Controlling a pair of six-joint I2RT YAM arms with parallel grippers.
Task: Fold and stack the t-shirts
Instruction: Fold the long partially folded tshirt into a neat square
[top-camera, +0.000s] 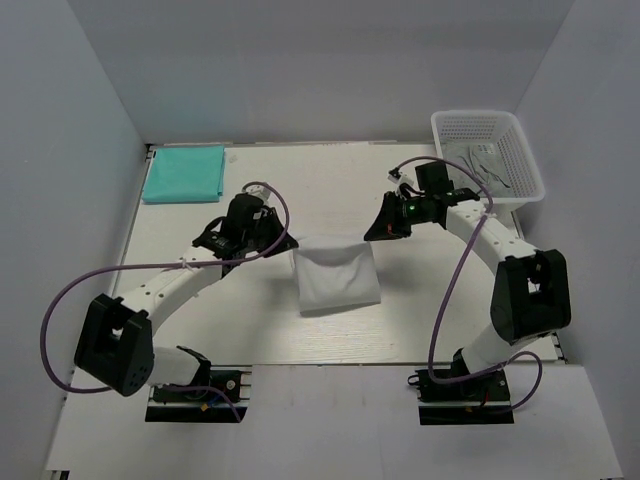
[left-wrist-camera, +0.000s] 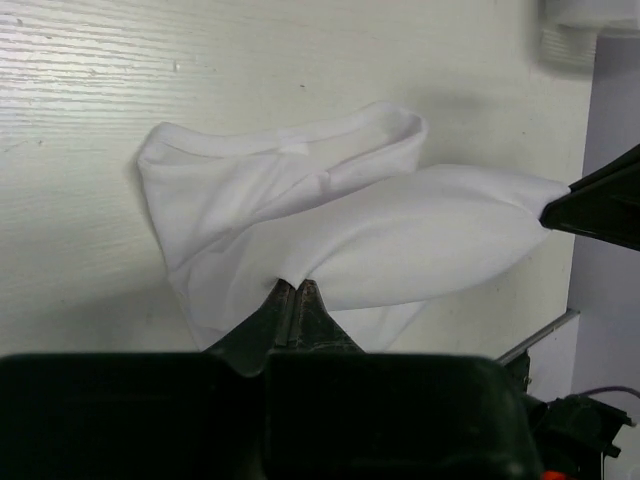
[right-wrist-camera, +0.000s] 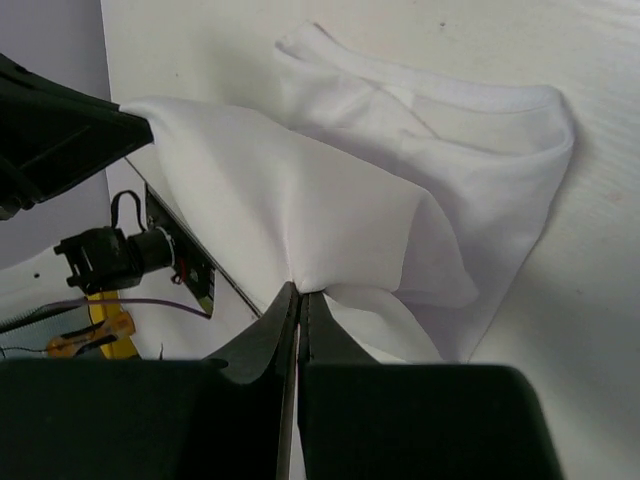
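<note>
We note the soft white cloth t-shirt (top-camera: 338, 282) at the middle of the white table (top-camera: 260, 325), its upper edge raised. The left gripper (left-wrist-camera: 297, 292) and right gripper (right-wrist-camera: 298, 295) each have their jaws pinched tight on it. The folded teal-turquoise cloth t-shirt (top-camera: 184, 173) lies in the far-left corner.

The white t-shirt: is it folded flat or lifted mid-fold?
Lifted mid-fold: the left gripper and right gripper each pinch the white t-shirt, holding one layer raised; its collar end lies on the table.
</note>
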